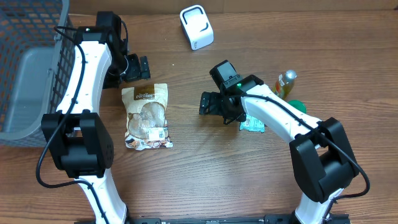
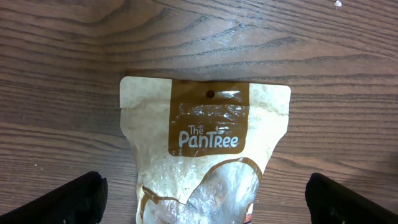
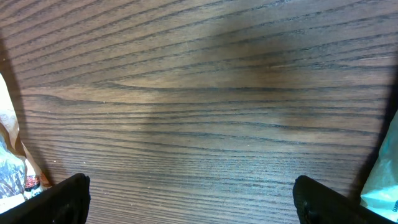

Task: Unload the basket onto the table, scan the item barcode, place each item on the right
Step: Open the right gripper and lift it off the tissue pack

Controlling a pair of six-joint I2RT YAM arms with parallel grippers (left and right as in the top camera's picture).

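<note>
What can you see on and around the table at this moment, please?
snack pouch: one, cream and brown, lying flat left of centre
basket: one, blue-grey plastic, far left edge
device: one, white, top centre
bottle: one, yellow-green with a silver cap, right side
green item: one, green, beside the bottle, mostly hidden
packet: one, pale teal, partly under the right arm
table: one, brown wood, under everything
left arm: one, white and black, jaws open over the pouch's top end
right arm: one, white and black, jaws open over bare wood, holding nothing
</note>
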